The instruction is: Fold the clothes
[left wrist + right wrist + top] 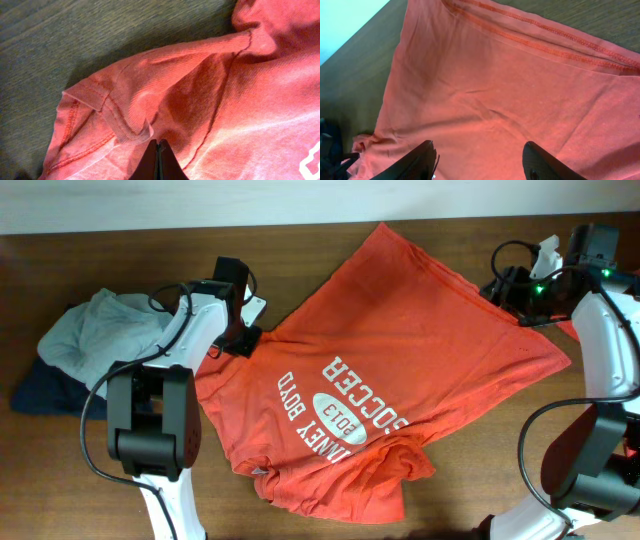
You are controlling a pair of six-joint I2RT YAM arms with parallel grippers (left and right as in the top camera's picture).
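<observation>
Left gripper (158, 145) shut and empty just over the T-shirt (215, 95) sleeve; right gripper (480, 152) spread above it.

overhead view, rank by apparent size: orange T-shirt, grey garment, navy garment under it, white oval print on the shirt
1. orange T-shirt, by far the largest
2. grey garment
3. navy garment, partly hidden under the grey
4. white oval print

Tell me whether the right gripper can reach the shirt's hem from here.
Probably yes: the right gripper hangs open over the shirt, and the hem lies just ahead with nothing on it.
</observation>
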